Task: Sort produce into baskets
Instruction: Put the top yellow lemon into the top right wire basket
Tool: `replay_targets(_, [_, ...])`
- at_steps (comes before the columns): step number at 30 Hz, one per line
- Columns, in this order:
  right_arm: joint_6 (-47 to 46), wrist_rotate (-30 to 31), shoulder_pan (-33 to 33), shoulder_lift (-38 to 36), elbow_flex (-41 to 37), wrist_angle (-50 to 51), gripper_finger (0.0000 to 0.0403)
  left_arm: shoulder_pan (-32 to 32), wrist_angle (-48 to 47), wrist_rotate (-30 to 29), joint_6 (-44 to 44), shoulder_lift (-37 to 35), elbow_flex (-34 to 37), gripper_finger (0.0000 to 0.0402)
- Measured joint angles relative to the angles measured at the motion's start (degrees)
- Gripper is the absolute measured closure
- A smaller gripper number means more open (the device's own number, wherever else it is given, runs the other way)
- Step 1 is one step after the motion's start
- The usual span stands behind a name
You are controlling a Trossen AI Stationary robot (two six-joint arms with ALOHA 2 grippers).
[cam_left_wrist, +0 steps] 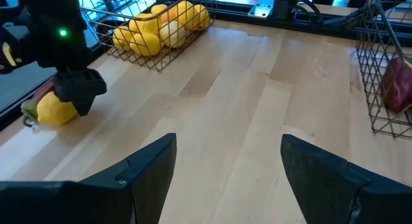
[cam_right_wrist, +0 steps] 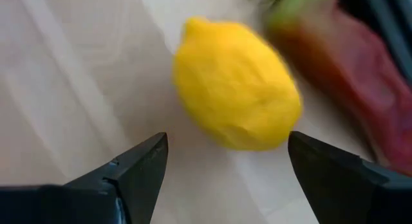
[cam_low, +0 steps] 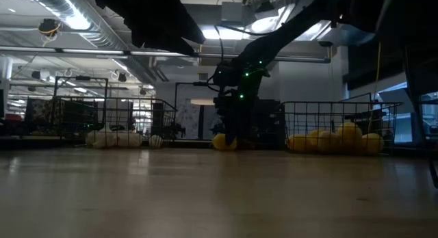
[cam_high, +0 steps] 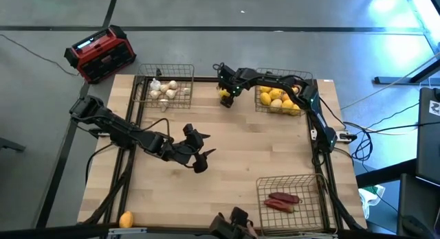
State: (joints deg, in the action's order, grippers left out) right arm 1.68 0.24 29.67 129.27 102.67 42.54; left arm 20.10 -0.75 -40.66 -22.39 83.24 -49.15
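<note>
From my seat, nearest on the bench [cam_high: 227,170] lies one orange fruit [cam_high: 126,219] at the front left corner, alone and unsorted; beside the front edge on the right stands the basket with red peppers [cam_high: 283,200], two or three long dark red pieces inside. Farther in, at mid-bench, my left pincer [cam_high: 198,151] hangs idle with its fingers apart and nothing between them. Beyond that, my right pincer [cam_right_wrist: 222,172] hovers fingers apart right above a yellow lemon [cam_right_wrist: 235,84] lying loose on the bench between the two far baskets, a red pepper [cam_right_wrist: 347,69] with a green stem touching or just beside it; nothing is gripped yet. I judge the lemon firm, light and waxy, apt to roll or squirt out; I would close across its short middle, not its pointed ends, and avoid nudging the pepper. At the far edge sit the lemon basket [cam_high: 282,100], well filled, and the garlic basket [cam_high: 165,90] with whitish bulbs.
</note>
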Motion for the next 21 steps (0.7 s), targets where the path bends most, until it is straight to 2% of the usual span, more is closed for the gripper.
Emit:
replay_targets(5, [2.87, 0.03, -2.35, 0.00, 0.00, 1.60, 0.0086, -0.07, -0.01, 0.00, -0.16, 0.00, 0.00, 0.0125])
replay_targets(11, [3.25, 9.63, -4.32, -0.72, 0.01, 2.79, 0.0086, -0.07, -0.07, 0.00, -1.23, 0.00, 0.00, 0.0125])
replay_targets(14, [2.84, 12.00, -4.61, -1.41, 0.03, 2.41, 0.0086, -0.07, -0.08, 0.00, -1.23, 0.00, 0.00, 0.0125])
replay_targets(18, [2.46, 11.92, -4.56, -2.45, 0.04, 0.27, 0.0086, -0.44, -0.08, 0.00, -1.20, 0.00, 0.00, 0.0125])
replay_targets(21, [0.31, 9.53, -4.56, -2.60, 0.11, -3.00, 0.0086, -0.72, -0.11, 0.01, -1.22, 0.00, 0.00, 0.0125])
